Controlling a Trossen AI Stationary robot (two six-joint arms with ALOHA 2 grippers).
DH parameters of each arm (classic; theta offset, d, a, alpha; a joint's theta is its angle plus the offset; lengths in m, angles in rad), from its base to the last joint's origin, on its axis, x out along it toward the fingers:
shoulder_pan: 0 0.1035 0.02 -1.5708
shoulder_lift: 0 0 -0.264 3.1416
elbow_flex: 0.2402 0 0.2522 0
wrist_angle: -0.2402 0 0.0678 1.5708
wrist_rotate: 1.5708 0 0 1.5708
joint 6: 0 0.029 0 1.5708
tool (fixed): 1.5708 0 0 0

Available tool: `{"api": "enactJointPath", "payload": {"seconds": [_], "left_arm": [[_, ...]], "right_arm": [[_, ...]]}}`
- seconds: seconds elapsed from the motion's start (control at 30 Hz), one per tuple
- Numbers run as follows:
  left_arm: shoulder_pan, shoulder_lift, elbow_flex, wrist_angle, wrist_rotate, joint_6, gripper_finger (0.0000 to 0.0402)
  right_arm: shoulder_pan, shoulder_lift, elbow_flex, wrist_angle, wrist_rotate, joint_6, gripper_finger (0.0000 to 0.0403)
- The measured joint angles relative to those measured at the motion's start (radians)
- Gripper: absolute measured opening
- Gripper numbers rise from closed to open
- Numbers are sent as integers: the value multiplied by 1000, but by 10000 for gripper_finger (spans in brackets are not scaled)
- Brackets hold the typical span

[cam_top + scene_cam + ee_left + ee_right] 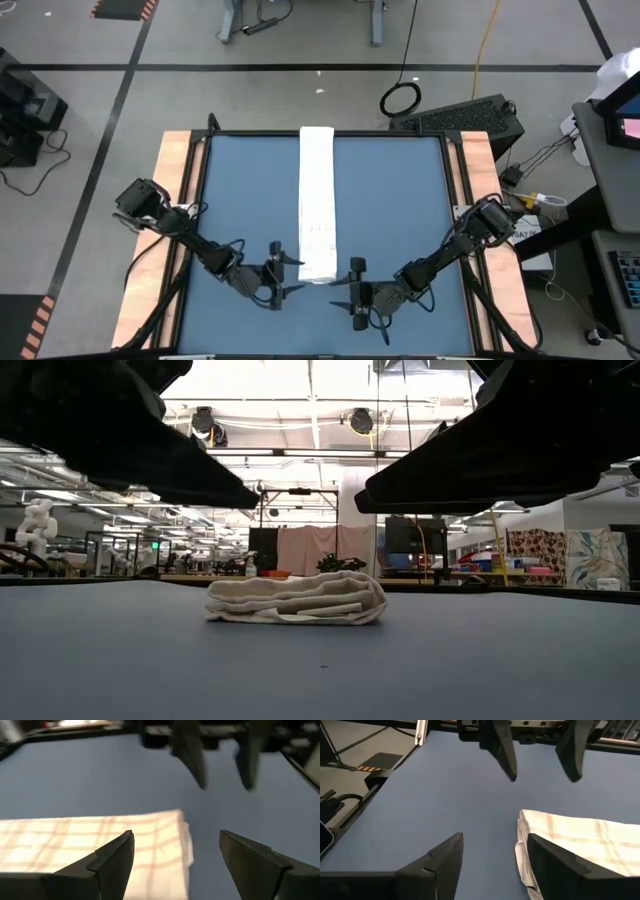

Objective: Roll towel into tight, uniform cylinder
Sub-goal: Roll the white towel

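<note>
High view, items listed from left to right.

Desk (240, 200): blue top, pale wood strips along its left and right edges, dark frame at the far edge.

Left arm: enters over the left wood strip and runs toward the near edge. Left tool (283, 275): low over the desk near the near edge, just beside the left side of the towel's near end, apart from it. Fingers spread, grasping nothing; the left wrist view shows its two dark fingers (107, 862) parted, one over the towel's corner, the other over bare blue surface.

Towel (319, 200): white cloth with faint thin grid lines, folded into a long narrow strip. It lies along the middle of the desk, from the far edge down to near the near edge. The near end is thicker, doubled over in loose layers; the low view shows this end (296, 599) as a flattened, bunched lump resting on the desk, with no tool touching it.

Right tool (357, 293): near the near edge, just beside the right side of the towel's near end, a little nearer the edge than the left tool. Fingers parted, released, holding nothing; the right wrist view shows the towel's corner (570, 842) beside one finger (555, 865), not between the two.

Right arm: crosses the right wood strip toward the near edge.
</note>
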Motion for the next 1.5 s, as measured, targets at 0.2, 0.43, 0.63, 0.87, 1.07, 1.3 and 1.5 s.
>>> {"api": "enactJointPath", "payload": {"seconds": [0.2, 0.43, 0.63, 0.87, 1.07, 1.3, 1.5], "left_arm": [[4, -1, 0, 14, -111, -65, 294], [14, -1, 0, 15, -41, -176, 297], [4, -2, 0, -1, -3, -152, 318], [-62, -2, 0, -15, -1, 20, 326], [-110, -2, 0, -33, 1, 93, 326], [-99, -1, 0, -45, -5, 88, 326], [-95, 55, 0, -12, -10, 88, 326]], "right_arm": [[-7, 0, 0, 7, 27, -1, 212], [-26, 0, 0, 10, 28, -59, 212], [-40, 0, 0, 11, -1, -60, 212], [-64, 66, 0, 37, -80, -57, 226], [-87, 131, 0, 120, -45, -51, 256], [-78, 133, 0, 134, -50, -61, 260], [-45, 108, 0, 132, -40, -85, 259]]}}
